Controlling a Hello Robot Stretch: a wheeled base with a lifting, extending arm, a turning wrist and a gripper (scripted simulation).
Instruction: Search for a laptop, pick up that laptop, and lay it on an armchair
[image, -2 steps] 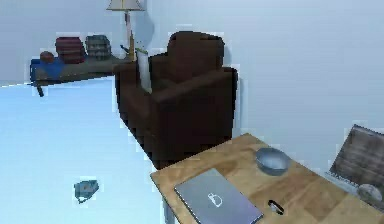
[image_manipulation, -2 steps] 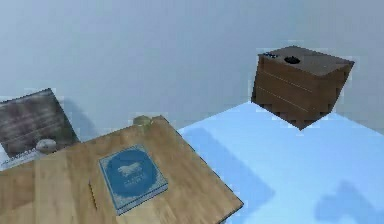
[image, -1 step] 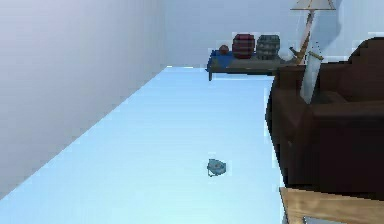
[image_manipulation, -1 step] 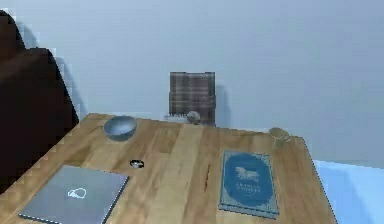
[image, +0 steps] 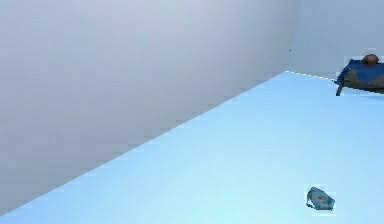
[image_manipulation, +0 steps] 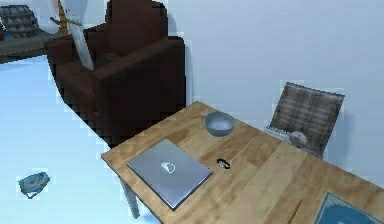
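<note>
While the grey laptop (image_manipulation: 170, 172) lies closed on the near left corner of the wooden table (image_manipulation: 270, 175), a dark brown armchair (image_manipulation: 120, 75) stands just beyond the table's far left edge.
On the same table a grey-blue bowl (image_manipulation: 220, 123) sits farther back, with a small black thing (image_manipulation: 225, 160) between it and the laptop's right side. A chair with a woven back (image_manipulation: 308, 115) stands at the table's far right. A small grey lump (image_manipulation: 35, 184) lies on the pale floor, left of the table. How the gripper's jaws stand cannot be told.
</note>
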